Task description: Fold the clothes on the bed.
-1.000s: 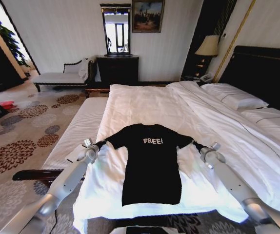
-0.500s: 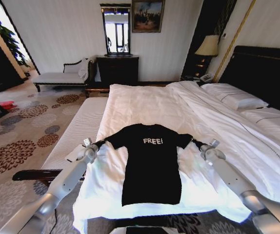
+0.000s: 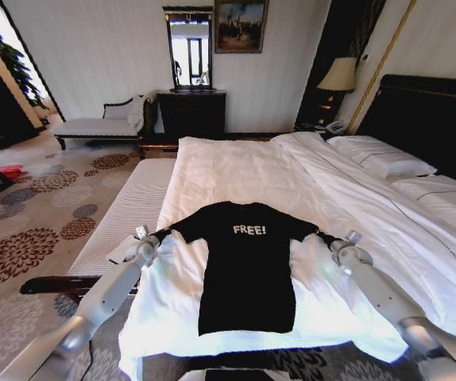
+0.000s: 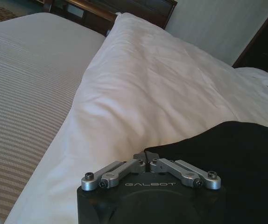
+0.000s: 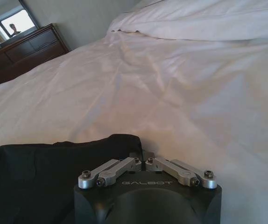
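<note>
The clothes (image 3: 248,262), a black T-shirt with white "FREE!" lettering, lie flat and face up near the foot of the bed (image 3: 236,163), sleeves spread to both sides. My left gripper (image 3: 163,233) is shut on the tip of the shirt's left sleeve, low on the sheet. My right gripper (image 3: 321,236) is shut on the right sleeve's end. In the left wrist view the closed left gripper (image 4: 146,161) pinches the black sleeve (image 4: 232,154) over the white sheet (image 4: 148,93). The right wrist view has the right gripper (image 5: 143,158) closed at the sleeve edge (image 5: 54,172).
A striped white bench (image 3: 125,210) runs along the bed's left side, with patterned carpet (image 3: 29,238) beyond. Pillows (image 3: 379,159) and a dark headboard (image 3: 434,119) lie to the right. A dark dresser (image 3: 192,111), a chaise (image 3: 93,127) and a lamp (image 3: 339,75) stand along the far wall.
My right gripper has shifted slightly outward to the right with the sleeve end, drawing that sleeve a little straighter. The left arm and the shirt's body have stayed put.
</note>
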You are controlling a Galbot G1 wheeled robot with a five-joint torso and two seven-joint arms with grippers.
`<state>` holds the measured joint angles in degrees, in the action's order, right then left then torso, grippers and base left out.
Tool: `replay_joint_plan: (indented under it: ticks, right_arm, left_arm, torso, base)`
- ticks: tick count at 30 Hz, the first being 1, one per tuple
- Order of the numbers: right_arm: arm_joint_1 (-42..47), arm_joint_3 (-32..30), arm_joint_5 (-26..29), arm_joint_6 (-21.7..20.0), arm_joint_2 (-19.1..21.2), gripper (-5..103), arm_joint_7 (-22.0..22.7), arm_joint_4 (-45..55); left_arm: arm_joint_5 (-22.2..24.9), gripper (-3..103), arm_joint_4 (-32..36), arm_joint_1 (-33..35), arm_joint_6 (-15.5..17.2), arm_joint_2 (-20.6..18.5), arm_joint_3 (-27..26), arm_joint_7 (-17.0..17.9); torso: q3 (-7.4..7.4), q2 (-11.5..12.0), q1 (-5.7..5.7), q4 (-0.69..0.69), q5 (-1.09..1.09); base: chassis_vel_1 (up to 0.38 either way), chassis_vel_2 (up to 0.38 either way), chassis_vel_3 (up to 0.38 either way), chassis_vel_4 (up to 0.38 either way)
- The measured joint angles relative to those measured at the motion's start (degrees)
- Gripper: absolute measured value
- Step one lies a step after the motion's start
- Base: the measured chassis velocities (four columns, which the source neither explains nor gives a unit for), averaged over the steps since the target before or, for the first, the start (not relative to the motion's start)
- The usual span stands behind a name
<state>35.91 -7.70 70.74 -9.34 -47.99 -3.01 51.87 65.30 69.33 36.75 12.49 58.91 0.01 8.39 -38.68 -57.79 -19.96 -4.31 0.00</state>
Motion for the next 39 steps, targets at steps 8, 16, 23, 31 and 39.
replay_joint_plan:
  ticks: [8, 16, 23, 31, 39]
  right_arm:
    - [1.38, -0.43, -0.94, 0.22, -0.13, 6, 0.45, 2.80]
    - [12.07, -7.87, -6.19, 0.57, 2.05, 28, 0.44, 12.66]
    - [28.28, -21.16, -12.59, 1.83, 4.74, 61, -0.25, 27.46]
    - [44.06, -31.76, -18.08, 4.42, 3.04, 82, -2.19, 37.07]
    - [56.79, -40.04, -19.48, 8.10, 0.09, 100, -6.50, 44.34]
  left_arm:
    - [-0.13, 1, 2.20, 0.76, 0.37, -0.12, -0.26, 1.01]
    - [-2.03, 28, 7.52, 4.73, 1.09, -1.99, -2.37, 1.12]
    - [-7.89, 55, 15.00, 12.01, -0.07, -5.31, -5.13, 0.49]
    - [-14.23, 82, 22.17, 21.32, -2.32, -7.60, -7.46, -1.50]
    - [-14.93, 100, 31.11, 30.66, -2.70, -8.47, -12.49, -1.67]
  torso:
    - [0.00, 0.00, 0.00, 0.01, 0.00]
    - [0.00, 0.00, 0.00, 0.03, 0.00]
    - [0.01, -0.01, 0.01, 0.05, 0.01]
    - [0.02, -0.01, 0.02, -0.01, 0.00]
    - [0.01, -0.01, 0.02, -0.01, 0.00]
  base:
    - [0.000, 0.000, 0.000, 0.000]
    - [0.000, 0.000, 0.000, 0.000]
    - [0.000, 0.000, 0.000, 0.000]
    - [0.000, 0.000, 0.000, 0.000]
    - [0.000, 0.000, 0.000, 0.000]
